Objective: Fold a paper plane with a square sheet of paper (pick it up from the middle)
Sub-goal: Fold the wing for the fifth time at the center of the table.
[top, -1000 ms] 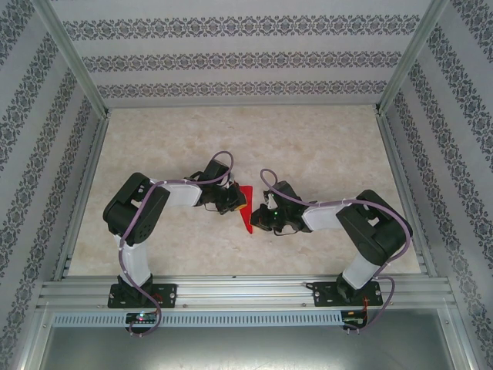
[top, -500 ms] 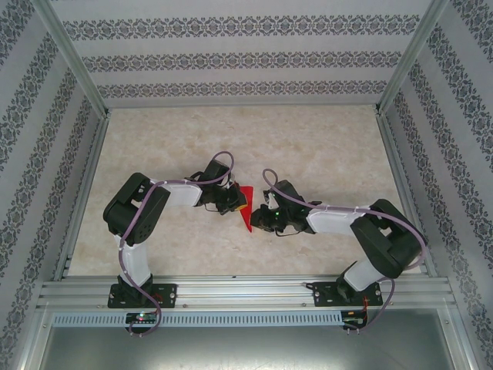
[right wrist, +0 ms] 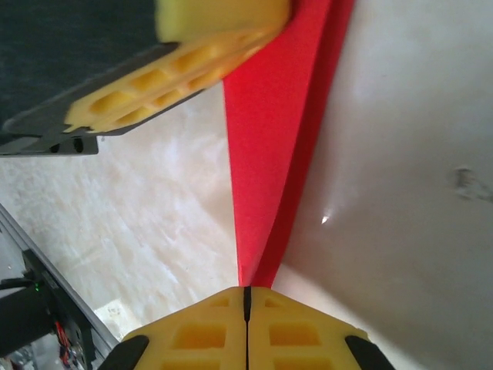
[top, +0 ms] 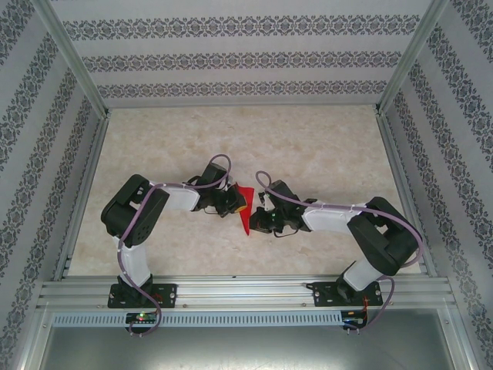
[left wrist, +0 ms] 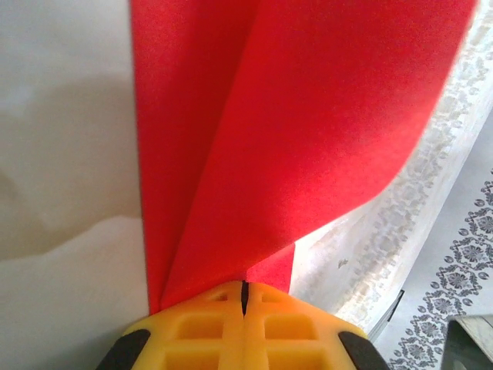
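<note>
As the paper plane [top: 244, 210] lies between them, left gripper [top: 233, 202] pinches its wide far end, right gripper [top: 256, 222] its narrow near end.

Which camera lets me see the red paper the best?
The left wrist camera: the red paper looks big there, and you can see its folded layers spreading out. In the right wrist camera the paper is seen smaller, as a long wedge tapering to the fingertips. From the top camera the paper is a tiny red wedge, too small for details.
</note>
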